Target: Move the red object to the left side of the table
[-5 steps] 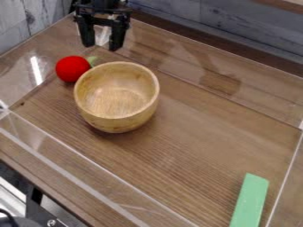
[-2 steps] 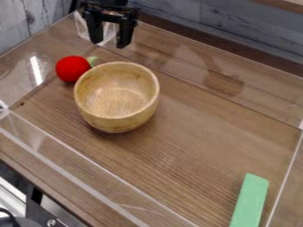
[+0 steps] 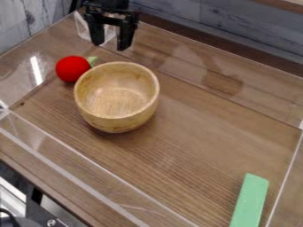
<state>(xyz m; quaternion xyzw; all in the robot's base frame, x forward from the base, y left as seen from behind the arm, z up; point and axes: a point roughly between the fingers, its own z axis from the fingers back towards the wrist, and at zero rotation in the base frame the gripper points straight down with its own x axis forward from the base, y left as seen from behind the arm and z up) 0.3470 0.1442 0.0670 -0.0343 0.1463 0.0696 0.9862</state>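
Slightly rightward shift seen for gripper at upper left, jaws spread wide, apparently empty, red object untouched beside wooden bowl.

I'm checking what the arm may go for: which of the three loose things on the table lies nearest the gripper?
The small red ball, just below-left of the open gripper; the wooden bowl is farther, the green block farthest.

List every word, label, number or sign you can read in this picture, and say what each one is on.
None. No readable text shows on the red object, the bowl, the green block, the gripper or the table. The dark parts at the lower left corner are too blurred to tell if they carry any marking.
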